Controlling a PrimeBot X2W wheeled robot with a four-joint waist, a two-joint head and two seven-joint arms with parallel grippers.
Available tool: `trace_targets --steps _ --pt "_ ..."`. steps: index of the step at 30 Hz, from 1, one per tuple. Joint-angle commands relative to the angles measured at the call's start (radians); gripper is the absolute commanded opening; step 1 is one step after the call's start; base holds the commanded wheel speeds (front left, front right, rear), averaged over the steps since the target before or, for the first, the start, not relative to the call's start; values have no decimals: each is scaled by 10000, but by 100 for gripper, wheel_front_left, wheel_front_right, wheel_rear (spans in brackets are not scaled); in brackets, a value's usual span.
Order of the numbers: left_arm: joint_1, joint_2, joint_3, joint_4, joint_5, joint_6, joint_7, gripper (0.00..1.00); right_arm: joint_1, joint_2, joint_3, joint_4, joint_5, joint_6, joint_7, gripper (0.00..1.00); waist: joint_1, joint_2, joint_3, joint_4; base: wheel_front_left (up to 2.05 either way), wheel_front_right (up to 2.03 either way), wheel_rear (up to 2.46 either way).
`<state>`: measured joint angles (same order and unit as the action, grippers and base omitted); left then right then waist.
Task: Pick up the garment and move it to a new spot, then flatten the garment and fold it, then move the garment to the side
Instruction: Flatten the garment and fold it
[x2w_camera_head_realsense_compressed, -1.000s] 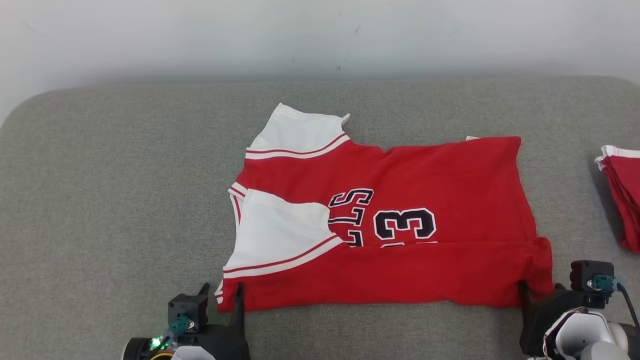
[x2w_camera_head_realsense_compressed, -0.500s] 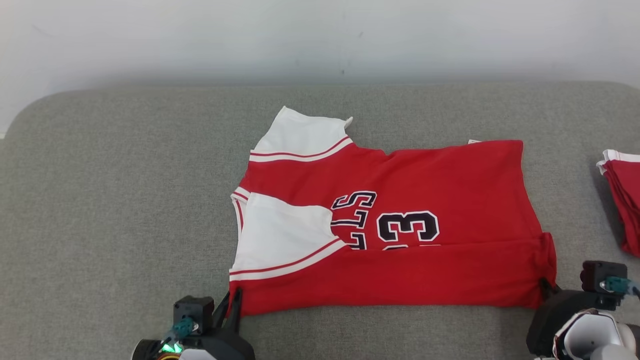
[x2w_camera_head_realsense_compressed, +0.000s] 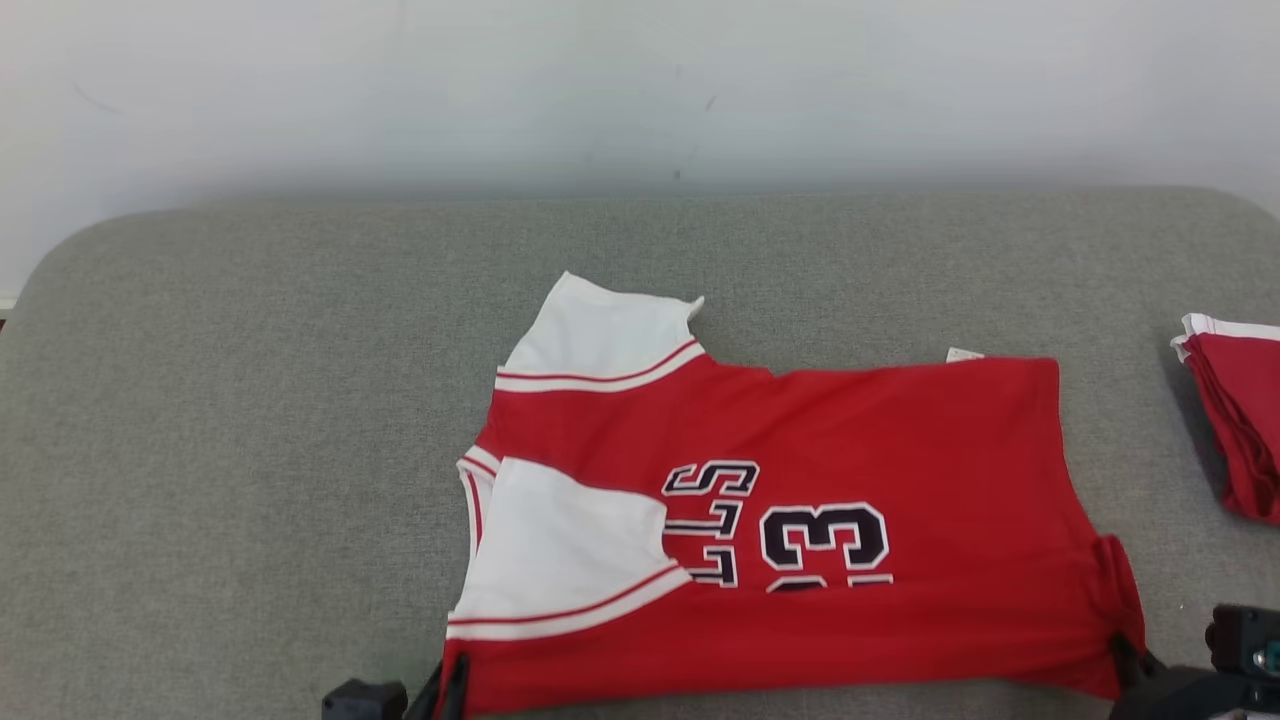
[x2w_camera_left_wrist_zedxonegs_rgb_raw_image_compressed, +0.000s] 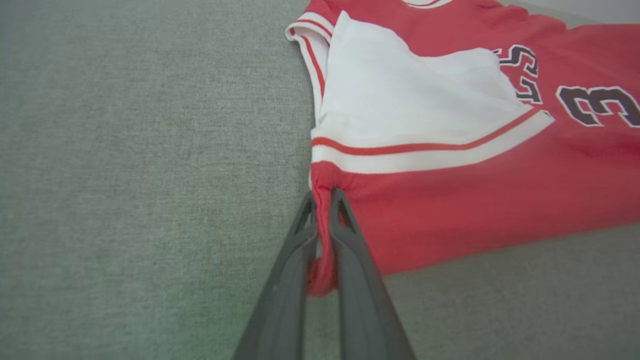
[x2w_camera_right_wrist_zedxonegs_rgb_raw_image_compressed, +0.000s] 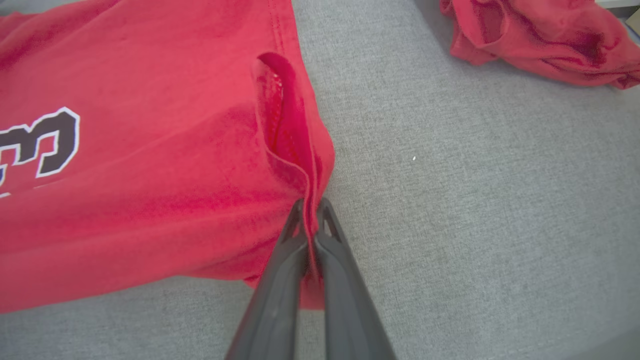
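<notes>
A grey fabric-covered counter (x2w_camera_head_realsense_compressed: 250, 400) is backed by a plain white wall (x2w_camera_head_realsense_compressed: 640, 80), and the red-and-white short-sleeved jersey with dark lettering (x2w_camera_head_realsense_compressed: 850, 430) is laid across its middle, the near edge folded over. The near-left corner is pinched between the closed fingers of the left end effector (x2w_camera_left_wrist_zedxonegs_rgb_raw_image_compressed: 322, 192), and the near-right corner by the right end effector (x2w_camera_right_wrist_zedxonegs_rgb_raw_image_compressed: 310, 202). A heap of red cloth (x2w_camera_head_realsense_compressed: 1235, 420) is seen well apart at the right.

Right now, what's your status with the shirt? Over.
Left tool, right tool shut on near corners of red-and-white jersey. Part-folded on grey fabric cushion. Red cloth pile aside, right.
</notes>
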<state>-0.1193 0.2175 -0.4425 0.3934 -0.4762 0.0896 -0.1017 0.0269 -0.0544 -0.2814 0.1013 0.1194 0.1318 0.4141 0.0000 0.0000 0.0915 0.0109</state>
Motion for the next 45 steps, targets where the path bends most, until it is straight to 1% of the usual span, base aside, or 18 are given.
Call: trace_targets --steps 1,6,7,8,11,15,19,21,25,28,31,35,36,37,40,42,43,45 --pt "406 163 10 -249 -42 133 136 0 319 9 -93 -149 112 -31 144 0 0 0 -43 -20 0 0 0" --pt "1000 269 5 -713 -163 382 403 0 770 25 -182 -189 376 -31 214 0 0 0 -91 -6 0 0 0" --pt "1027 282 -2 -766 -163 429 415 36 804 26 -139 -141 409 -29 180 91 0 0 -92 -11 0 0 0" --pt "1064 293 -25 -790 -138 465 446 100 811 26 -119 -89 442 -31 160 100 0 0 -94 -19 0 0 0" --pt "1081 321 -79 -825 -42 522 471 100 734 36 -84 60 359 -29 102 100 0 0 -101 -40 0 0 0" --pt "1030 447 20 -844 0 702 541 100 610 32 -205 73 195 -29 217 100 0 0 -96 -42 0 0 0" --pt "927 653 208 -1236 67 879 341 100 390 36 -339 -286 89 -29 137 100 0 0 -67 -40 0 0 0" --pt "790 739 232 -1395 108 863 354 100 222 38 -301 -520 134 -29 239 100 0 0 -33 -25 0 0 0" --pt "10 882 264 -1568 153 736 624 100 -404 -49 -126 -1049 -36 -29 851 100 0 0 122 -28 0 0 0" --pt "-856 975 278 -1435 180 588 1004 100 -1039 -333 38 -1113 44 -29 1856 100 0 0 295 -76 0 0 0" --pt "-1924 982 350 -1208 11 279 1324 100 -1981 -729 240 -1025 289 -29 2759 100 0 0 576 -211 0 0 0" --pt "-3315 816 388 -633 -317 -367 1552 100 -3333 -1006 261 -384 348 -29 3185 100 0 0 1093 -390 0 0 0" --pt "-4015 784 354 -227 -437 -717 1651 100 -4029 -1010 315 38 424 -29 3388 100 0 0 1367 -502 0 0 0" --pt "-4342 753 327 -19 -506 -945 1693 100 -4393 -981 354 251 434 -29 3461 100 0 0 1487 -577 0 0 0" --pt "-5280 771 453 566 -712 -1380 1786 100 -5341 -888 584 851 383 -29 3753 100 0 0 1948 -851 0 0 0" --pt "-5597 832 459 767 -687 -1466 1825 100 -5639 -877 671 1031 353 -29 3825 100 0 0 2115 -926 0 0 0" --pt "-6120 908 479 1187 -633 -1505 1921 100 -6213 -977 883 1428 263 -29 3935 100 0 0 2387 -1064 0 0 0" --pt "-6616 873 477 1573 -643 -1535 2043 100 -6726 -996 1088 1752 243 -29 3955 100 0 0 2654 -1201 0 0 0"
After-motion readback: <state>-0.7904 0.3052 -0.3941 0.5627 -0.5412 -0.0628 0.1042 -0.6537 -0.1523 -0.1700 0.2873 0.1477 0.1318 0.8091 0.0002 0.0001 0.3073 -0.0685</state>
